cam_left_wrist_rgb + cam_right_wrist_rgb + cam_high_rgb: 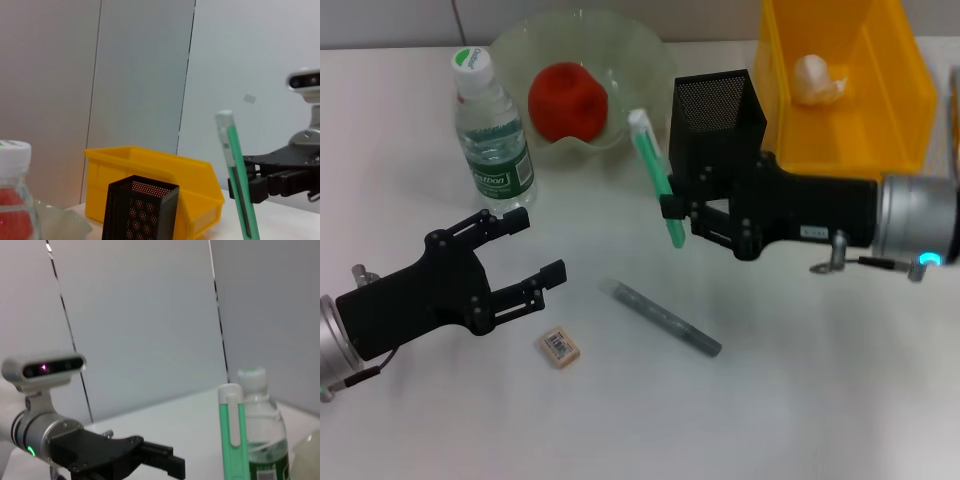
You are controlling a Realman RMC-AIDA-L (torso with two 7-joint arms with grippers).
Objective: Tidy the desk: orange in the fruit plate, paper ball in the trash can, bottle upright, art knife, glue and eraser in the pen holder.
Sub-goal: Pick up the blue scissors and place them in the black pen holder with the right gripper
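Observation:
My right gripper (676, 212) is shut on the green art knife (656, 176) and holds it upright, above the table, just left of the black mesh pen holder (717, 122). The knife also shows in the left wrist view (237, 179) and the right wrist view (231, 437). My left gripper (542, 246) is open and empty at the front left. The eraser (560, 346) lies just in front of it. The grey glue stick (660, 317) lies on the table in the middle. The bottle (492, 134) stands upright. The orange (568, 101) sits in the fruit plate (642, 50). The paper ball (817, 79) lies in the yellow bin (900, 110).
The yellow bin stands at the back right, just right of the pen holder. The bottle and plate stand close together at the back left. The white table (800, 400) stretches to the front right.

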